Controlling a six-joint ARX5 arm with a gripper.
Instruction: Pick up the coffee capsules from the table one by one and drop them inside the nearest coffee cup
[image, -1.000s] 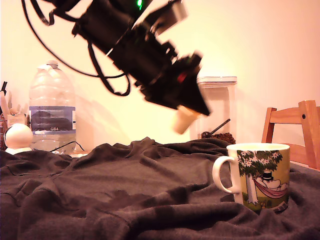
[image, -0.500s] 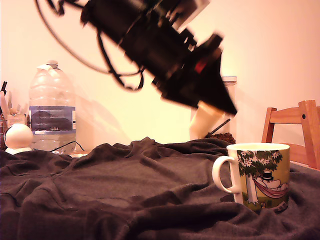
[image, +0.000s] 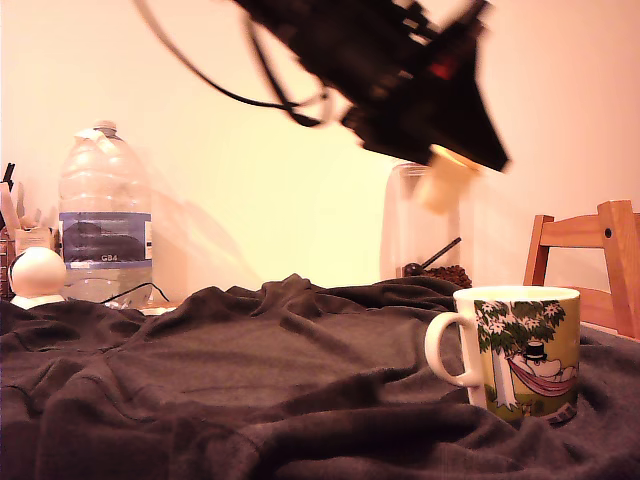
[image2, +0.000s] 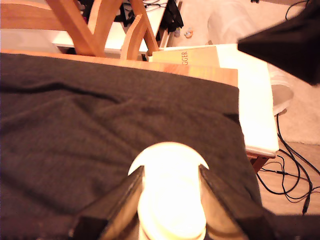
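My gripper (image: 447, 170) hangs high in the exterior view, up and a little to the left of the coffee cup (image: 520, 350), shut on a cream coffee capsule (image: 440, 185) that sticks out below the black fingers. The wrist view shows the same capsule (image2: 170, 187) clamped between the two fingers (image2: 122, 200), above the dark grey cloth of the table (image2: 100, 115). The white mug with its tree and hammock print stands on the cloth at the exterior view's right, handle toward the left. The cup is out of the wrist view. No other capsule shows.
Behind the cup stand a tall clear container (image: 425, 235) and a wooden chair (image: 590, 260). A large water bottle (image: 103, 215) and a white ball-shaped figure (image: 37, 275) sit at the exterior view's left. The wrist view shows the table's edge (image2: 200, 72), chair legs and floor cables beyond.
The arm has swung up and toward the exterior view's right with the capsule held, from over the cloth's middle to a spot higher and closer to the cup.
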